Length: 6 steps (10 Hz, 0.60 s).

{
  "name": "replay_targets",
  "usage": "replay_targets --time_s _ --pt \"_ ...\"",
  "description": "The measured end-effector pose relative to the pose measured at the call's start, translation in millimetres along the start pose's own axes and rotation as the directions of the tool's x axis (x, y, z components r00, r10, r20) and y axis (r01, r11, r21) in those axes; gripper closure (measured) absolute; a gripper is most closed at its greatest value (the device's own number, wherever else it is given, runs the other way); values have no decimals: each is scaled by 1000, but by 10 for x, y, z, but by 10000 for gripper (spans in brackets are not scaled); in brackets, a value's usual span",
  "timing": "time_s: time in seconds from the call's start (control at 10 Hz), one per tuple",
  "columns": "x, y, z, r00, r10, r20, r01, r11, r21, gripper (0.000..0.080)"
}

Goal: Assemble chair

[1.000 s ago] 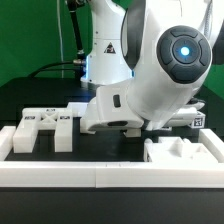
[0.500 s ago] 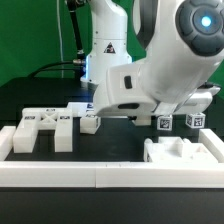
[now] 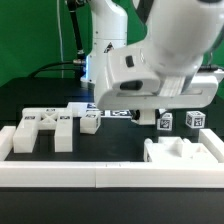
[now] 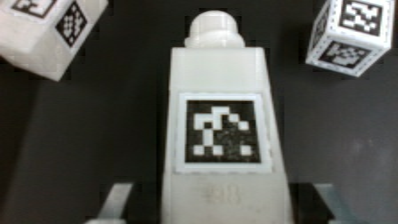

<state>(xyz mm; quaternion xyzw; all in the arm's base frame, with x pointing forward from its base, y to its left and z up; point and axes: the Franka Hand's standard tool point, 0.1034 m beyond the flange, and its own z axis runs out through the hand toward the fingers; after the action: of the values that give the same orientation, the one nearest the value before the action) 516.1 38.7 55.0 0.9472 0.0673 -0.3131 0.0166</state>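
As seen from the wrist, gripper (image 4: 217, 203): jaws narrowed onto the base of one chair post (image 4: 219, 110), with a dark finger (image 4: 118, 204) at each flank. The post is held pointing away from the palm, tag (image 4: 221, 127) facing the camera, rounded peg (image 4: 215, 27) at the far end. Tagged block (image 4: 48, 35) and second block (image 4: 358, 36): beyond the peg, one to either side, apart from the post. Other loose chair parts, exterior view: large tagged piece (image 3: 45, 128) and small block (image 3: 90, 122), off towards the exterior view's left of the gripper; notched piece (image 3: 180, 152) nearer the camera, just behind the rail (image 3: 100, 176).
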Motion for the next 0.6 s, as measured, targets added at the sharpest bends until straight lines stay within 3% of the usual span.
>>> replay_targets --time_s 0.4,0.5,0.6 --pt "77 -11 -534 978 -3 -210 1 1000 -9 509" --pt "149 -9 -620 952 -5 -306 1 1000 -14 509" --pt "161 -1 -606 931 -5 -365 -1 1000 -17 509"
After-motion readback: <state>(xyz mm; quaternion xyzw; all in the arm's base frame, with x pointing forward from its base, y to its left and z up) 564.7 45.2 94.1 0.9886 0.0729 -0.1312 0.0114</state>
